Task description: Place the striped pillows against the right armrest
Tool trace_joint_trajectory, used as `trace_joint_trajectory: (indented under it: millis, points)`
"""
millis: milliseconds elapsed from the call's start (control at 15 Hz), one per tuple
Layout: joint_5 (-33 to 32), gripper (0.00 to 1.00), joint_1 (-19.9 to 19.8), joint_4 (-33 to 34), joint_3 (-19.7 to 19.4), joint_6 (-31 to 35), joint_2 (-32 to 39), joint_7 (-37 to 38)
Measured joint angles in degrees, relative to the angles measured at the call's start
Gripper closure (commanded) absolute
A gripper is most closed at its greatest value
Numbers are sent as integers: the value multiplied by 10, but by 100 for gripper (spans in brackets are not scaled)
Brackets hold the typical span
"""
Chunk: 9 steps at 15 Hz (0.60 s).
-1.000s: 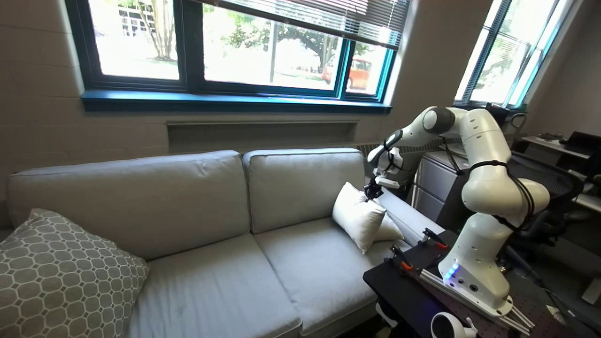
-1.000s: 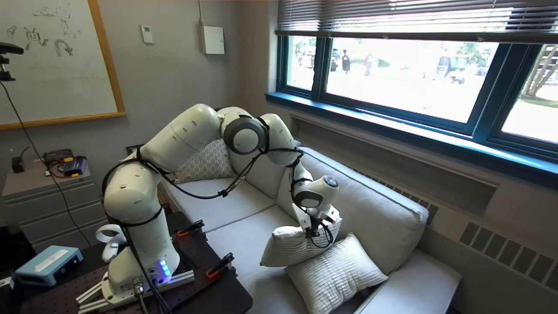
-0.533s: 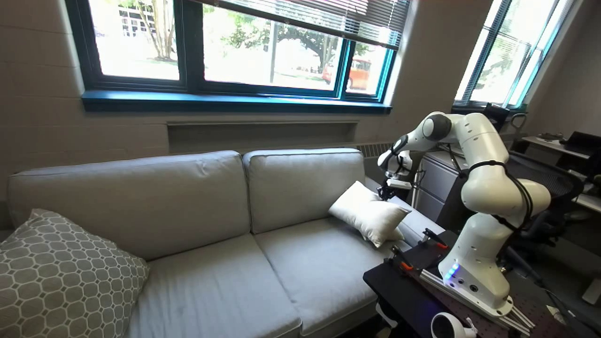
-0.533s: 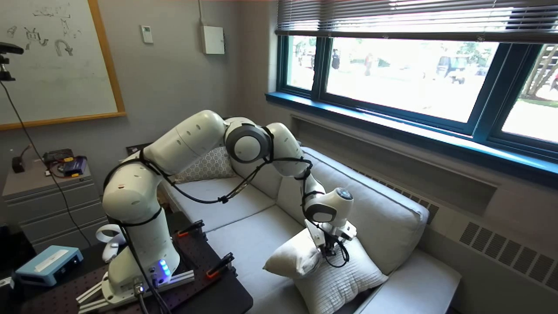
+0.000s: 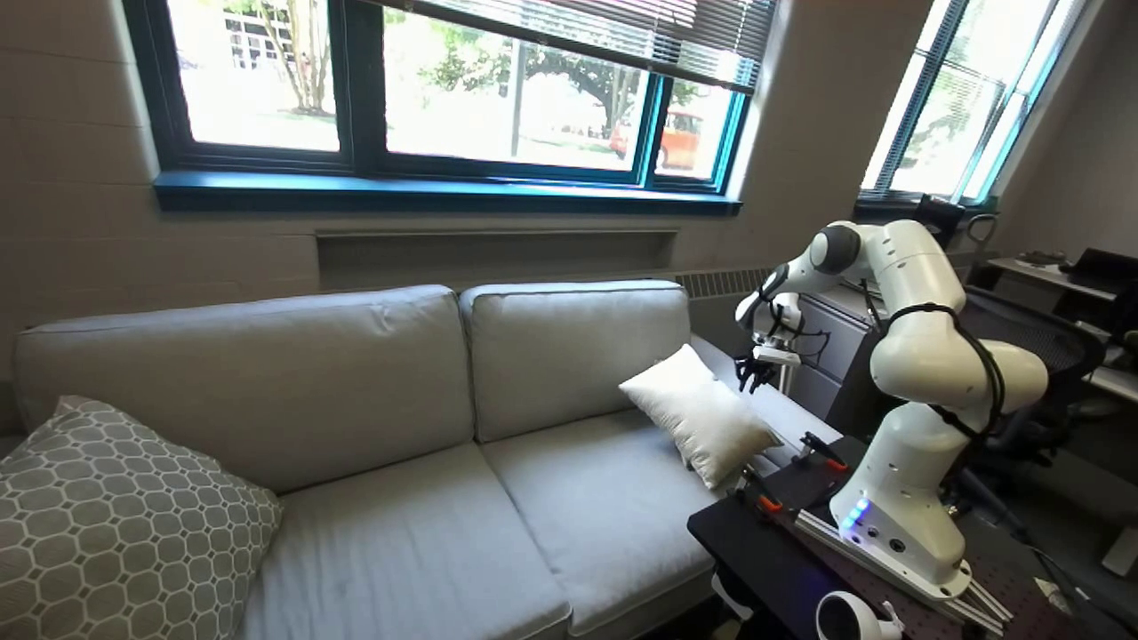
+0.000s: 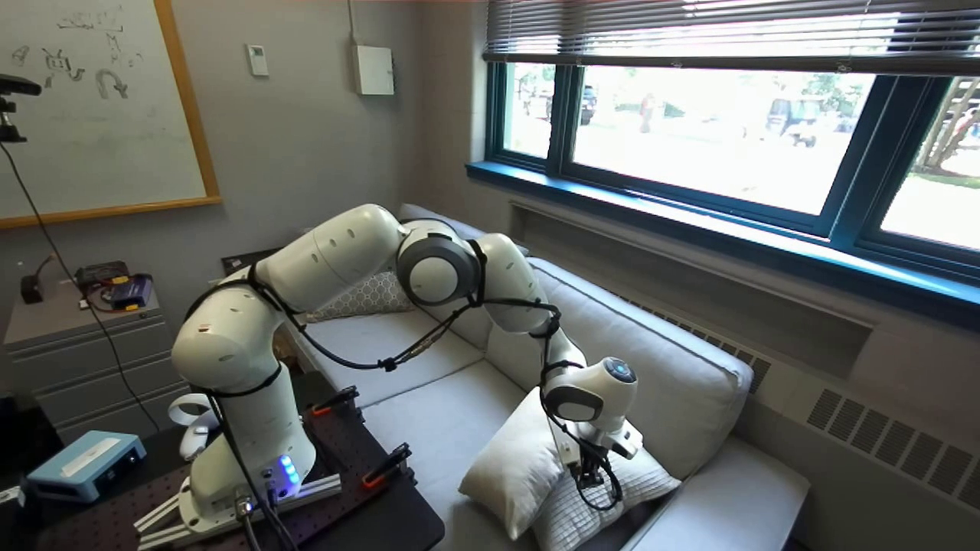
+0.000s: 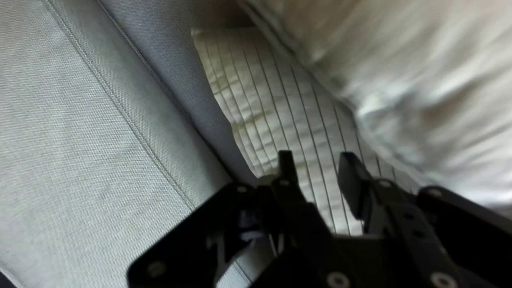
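Hovers with gripper (image 7: 317,157) parted and empty over the striped pillow (image 7: 292,126), just beside the armrest (image 6: 727,490)! Probably has to reach round the other pillow (image 6: 509,467), tilted, away from the armrest, and push.

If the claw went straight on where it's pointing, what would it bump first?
Probably the striped pillow nearer the armrest: the wrist view shows its thin lines beyond the open claw. I can't tell how close it is.
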Motion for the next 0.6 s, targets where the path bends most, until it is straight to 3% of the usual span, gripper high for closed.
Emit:
trace_joint_trajectory:
  millis: [267, 600]
  points:
    - [0, 4, 11, 0, 1, 8, 0, 3]
    - [-5, 0, 48, -1, 1, 28, -3, 21]
